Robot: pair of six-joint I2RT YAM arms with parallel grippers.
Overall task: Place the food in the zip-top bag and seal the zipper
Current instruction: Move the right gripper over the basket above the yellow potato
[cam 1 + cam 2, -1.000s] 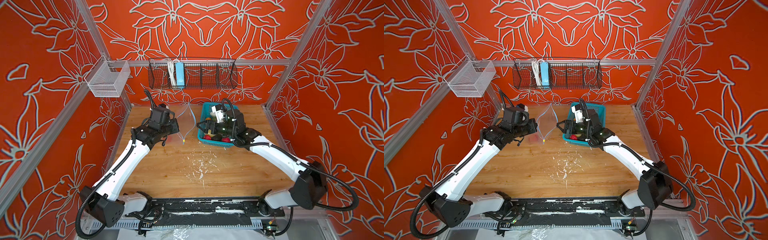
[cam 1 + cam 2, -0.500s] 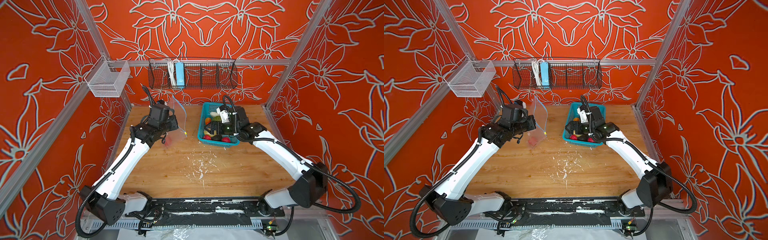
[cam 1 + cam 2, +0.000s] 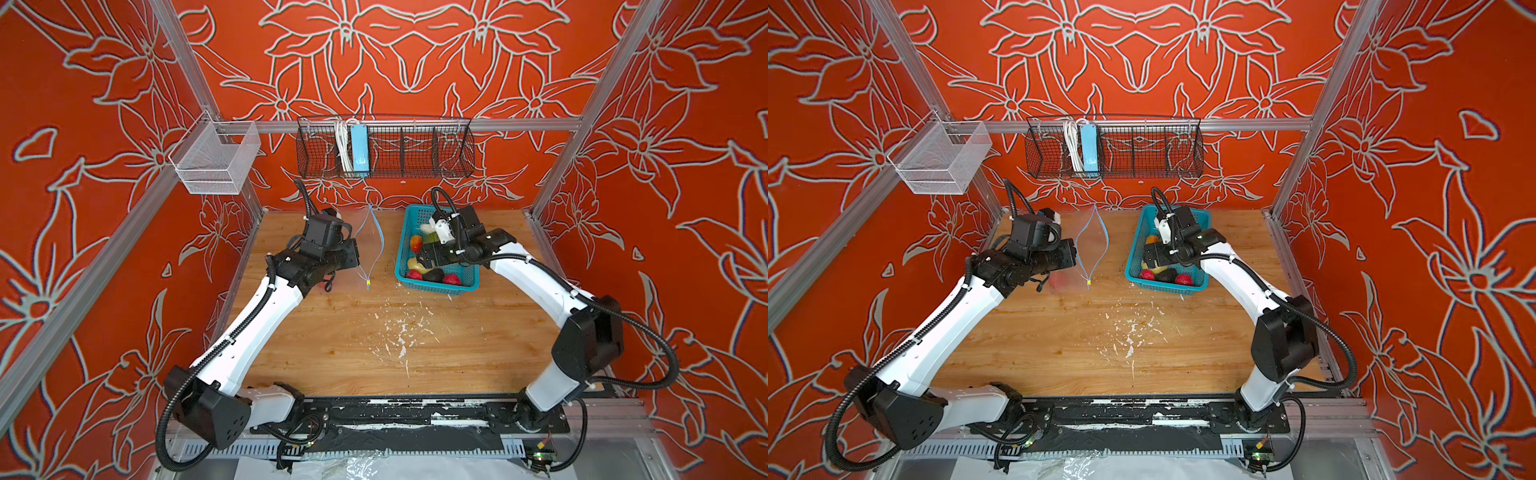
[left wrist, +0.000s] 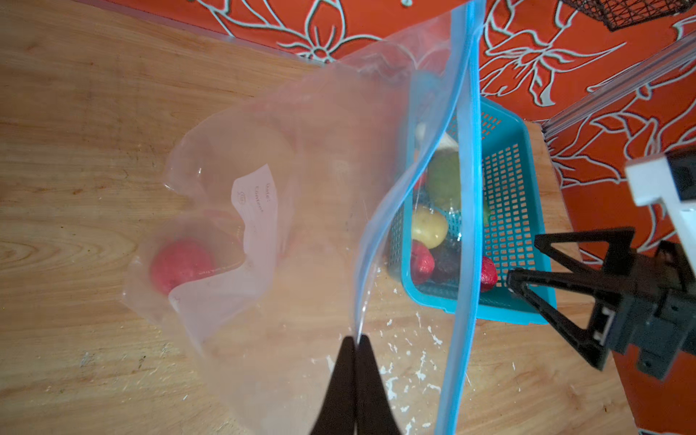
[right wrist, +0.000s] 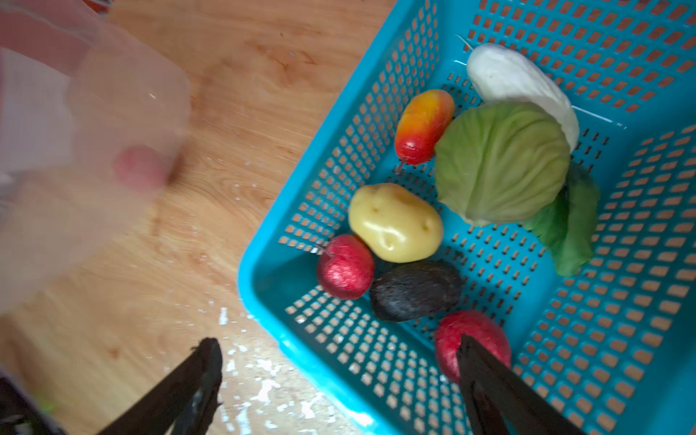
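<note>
Zip-top bag (image 3: 1068,275) rests on the counter (image 3: 1059,345) just left of the teal basket (image 3: 1163,286) in both top views, with its mouth lifted and gaping. The zipper (image 3: 381,243) bows into an open loop with the slider tab (image 3: 368,284) at the near end, which I read as fully unzipped. My left hand (image 3: 351,251) is at the loop's left lip, I'd say lifting it so the mouth gapes toward the basket for a short carry. My right hand (image 3: 428,259) hangs over the basket's near part. Left wrist view: the fingers are pressed together, pinching the clear film right by the blue strip. One red fruit (image 4: 180,263) already lies in the bag's bottom beside the white label (image 4: 256,203). The rest of the food shows through the plastic, in the basket. Right wrist view: the fingers are spread wide and hold nothing. One is over bare counter and one over a red fruit at the basket's near corner, so they straddle the wall; how high above it I can't tell. Left to move: cabbage (image 5: 501,165), radish (image 5: 519,79), potato (image 5: 395,222), pepper (image 5: 423,126), avocado (image 5: 414,290), second red fruit (image 5: 344,267) and that corner one. Loading has barely begun and zipping comes last. My guess for the next pick is farther in, around the potato.
</note>
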